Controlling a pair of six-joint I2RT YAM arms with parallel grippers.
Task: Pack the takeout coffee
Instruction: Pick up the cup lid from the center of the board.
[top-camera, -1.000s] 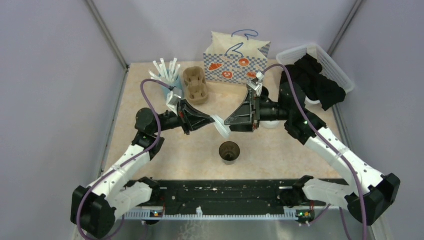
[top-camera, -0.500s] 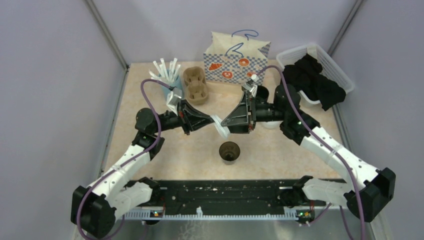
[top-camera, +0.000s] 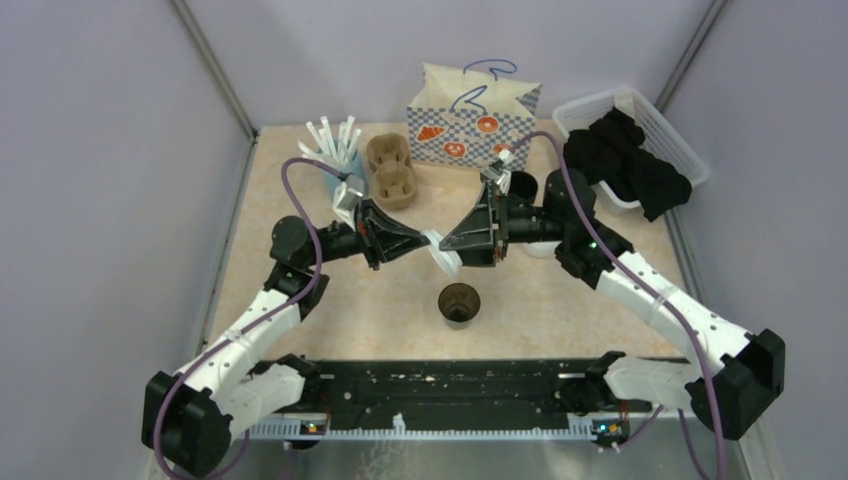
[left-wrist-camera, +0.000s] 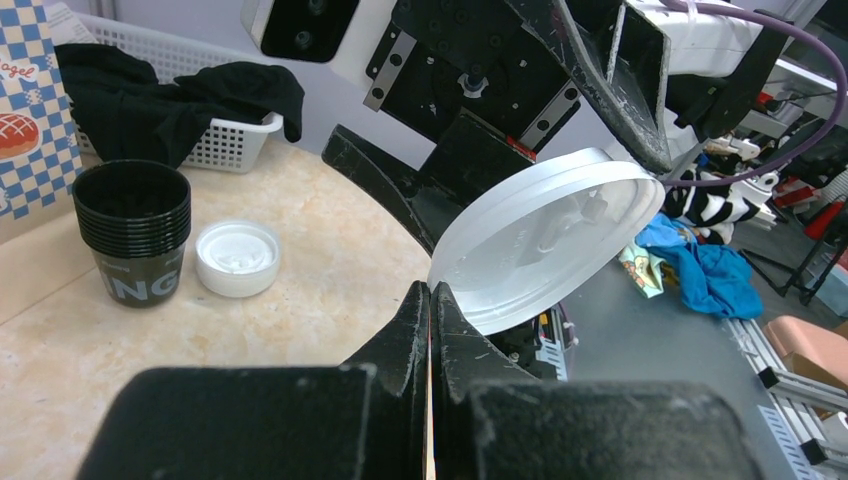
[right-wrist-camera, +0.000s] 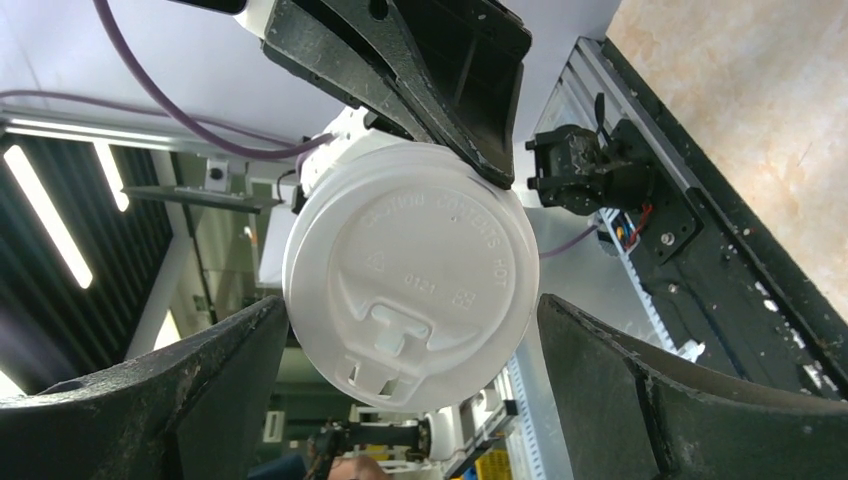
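Observation:
My left gripper (top-camera: 428, 240) is shut on the rim of a round white sip lid (top-camera: 443, 257) and holds it in the air at mid-table. The lid shows in the left wrist view (left-wrist-camera: 545, 235) and the right wrist view (right-wrist-camera: 412, 272). My right gripper (top-camera: 452, 245) is open, its jaws on either side of the lid without touching it. A single black cup (top-camera: 460, 301), brown inside and without a lid, stands on the table below them. A stack of black cups (left-wrist-camera: 133, 230) and a stack of white lids (left-wrist-camera: 238, 257) stand behind the right arm.
A brown pulp cup carrier (top-camera: 391, 171) and a light-blue cup of straws (top-camera: 333, 148) stand at the back left. A checkered paper bag (top-camera: 470, 120) is at the back centre. A white basket with black cloth (top-camera: 630, 145) is at the back right.
My right gripper has moved left, and its open jaws now lie on either side of the lid. My left gripper and the lid have stayed in place.

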